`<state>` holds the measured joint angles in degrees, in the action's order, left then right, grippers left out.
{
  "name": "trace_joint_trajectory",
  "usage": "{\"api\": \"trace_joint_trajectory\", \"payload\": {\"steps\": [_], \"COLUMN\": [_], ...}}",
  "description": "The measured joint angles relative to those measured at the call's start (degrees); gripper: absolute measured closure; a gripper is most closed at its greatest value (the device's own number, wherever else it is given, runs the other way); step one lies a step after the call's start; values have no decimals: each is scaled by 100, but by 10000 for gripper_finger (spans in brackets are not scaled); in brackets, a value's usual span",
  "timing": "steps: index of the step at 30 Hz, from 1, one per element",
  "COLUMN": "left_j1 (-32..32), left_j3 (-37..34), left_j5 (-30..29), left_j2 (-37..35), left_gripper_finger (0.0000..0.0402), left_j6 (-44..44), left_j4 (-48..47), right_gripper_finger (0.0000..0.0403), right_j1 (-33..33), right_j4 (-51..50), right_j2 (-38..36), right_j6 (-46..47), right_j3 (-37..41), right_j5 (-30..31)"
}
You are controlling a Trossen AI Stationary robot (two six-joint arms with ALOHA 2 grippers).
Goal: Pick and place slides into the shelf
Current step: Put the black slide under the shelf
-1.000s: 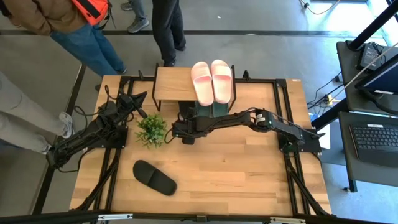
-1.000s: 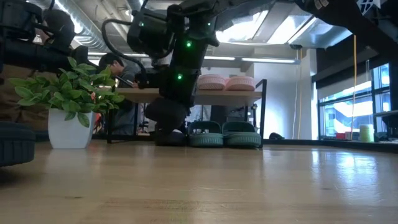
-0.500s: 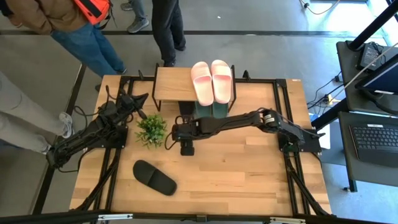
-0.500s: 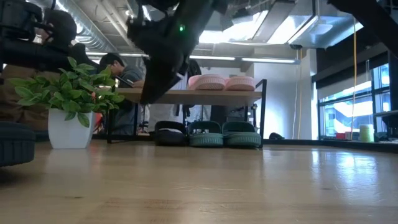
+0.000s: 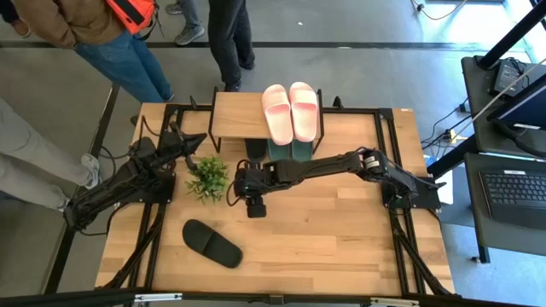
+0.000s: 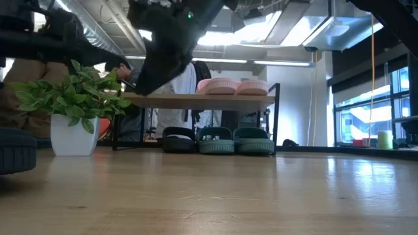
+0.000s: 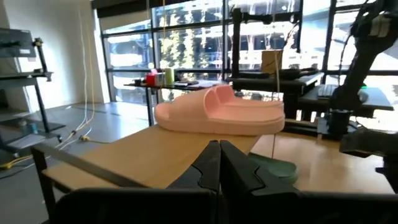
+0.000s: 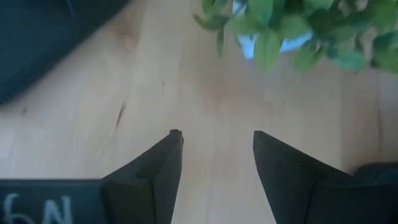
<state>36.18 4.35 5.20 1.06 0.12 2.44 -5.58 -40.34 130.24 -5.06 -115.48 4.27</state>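
my right gripper [image 5: 254,207] hangs above the table just beside the potted plant [image 5: 207,177], fingers spread with nothing between them. my left gripper [image 5: 189,139] is moving near the shelf's left end, fingers pressed together, empty. the shelf [image 5: 235,115] carries the pink pair [image 5: 290,111] on its top board; beneath it, in the low view, one black slide [image 6: 178,140] stands beside the green pair [image 6: 236,140]. the other black slide [image 5: 212,242] lies alone on the table, well apart from the shelf. that one looks like my next pick. to do it well i should swing clear of the plant's leaves, come down over the slide's strap with my fingers across it, and close only once both fingers straddle it. the gap under the shelf beside its mate seems the likely place for it.
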Motion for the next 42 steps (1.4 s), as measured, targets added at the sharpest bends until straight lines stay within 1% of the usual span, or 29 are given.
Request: {"api": "trace_joint_trajectory", "payload": {"steps": [4,6,8,10,15,18,22,25,28,30,32,37,42], "left_j1": [0,0,-2,-2,0,-3,-71,-139,-205,-253,-318,-587,-989], "left_j3": [219,307,370,401,403,403,403,403,405,405,405,405,412], "left_j5": [357,564,716,837,936,970,979,1075,1123,1123,1188,1844,1785], "left_j2": [0,0,0,0,0,0,0,0,-2,0,0,0,53], "left_gripper_finger": [401,401,401,401,401,401,401,401,401,401,401,401,401], "left_j6": [0,0,-2,-7,-9,-17,-20,-7,-13,-54,-277,-469,-574], "left_j4": [-18,-40,-45,-46,-48,-46,-26,9,48,46,67,161,156], "right_gripper_finger": [206,206,206,206,206,206,206,206,206,206,206,206,206], "right_j1": [1,9,21,52,66,44,39,83,163,213,252,269,269], "right_j4": [104,348,779,1343,3115,4463,6137,7321,8124,8412,8471,8438,8305], "right_j2": [-141,-250,-451,-742,-1659,-1958,-2021,-1889,-1713,-1627,-1553,-1532,-1537], "right_j6": [-36,-59,-9,88,295,291,357,500,677,824,945,899,907], "right_j3": [2,146,546,1125,2759,3685,4650,5168,5475,5552,5556,5558,5556], "right_j5": [-4,-7,-77,-204,-266,-399,-717,-735,-705,-691,-694,-691,-691]}}
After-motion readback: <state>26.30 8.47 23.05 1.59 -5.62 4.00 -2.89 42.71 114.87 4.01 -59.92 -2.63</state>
